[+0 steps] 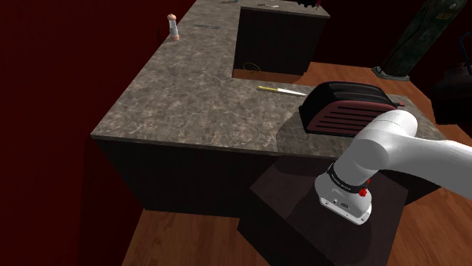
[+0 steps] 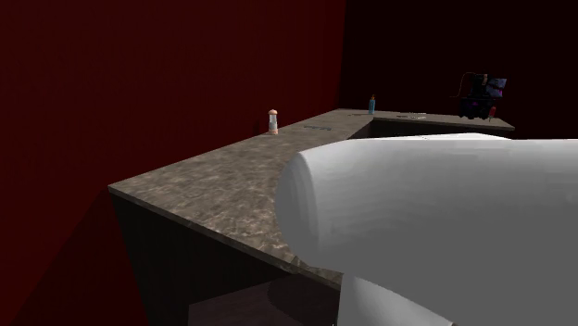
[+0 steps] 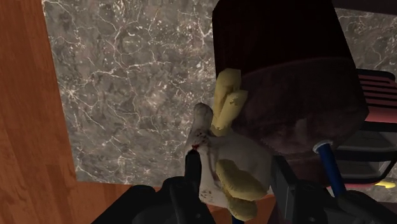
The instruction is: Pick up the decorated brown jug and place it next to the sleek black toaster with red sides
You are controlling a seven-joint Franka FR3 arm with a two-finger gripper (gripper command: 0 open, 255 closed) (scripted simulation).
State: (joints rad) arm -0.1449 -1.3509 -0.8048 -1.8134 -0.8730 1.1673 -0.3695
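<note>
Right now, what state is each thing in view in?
jug: clasped by its pale, yellow-decorated part.
gripper: shut on the jug.
toaster: upright on the counter.
small bottle: upright on the counter.
yellow utensil: lying flat beside the toaster.

The L-shaped desk [image 1: 189, 106], a mottled grey-brown stone top on a dark base, carries a black toaster with red sides [image 1: 342, 104], a slim yellow utensil [image 1: 281, 91] near it, and a small pale bottle [image 1: 173, 28] well apart at the far edge.

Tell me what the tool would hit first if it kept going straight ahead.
The jug, gripped between its fingers; beyond that probably the stone counter, though depth is unclear.
</note>
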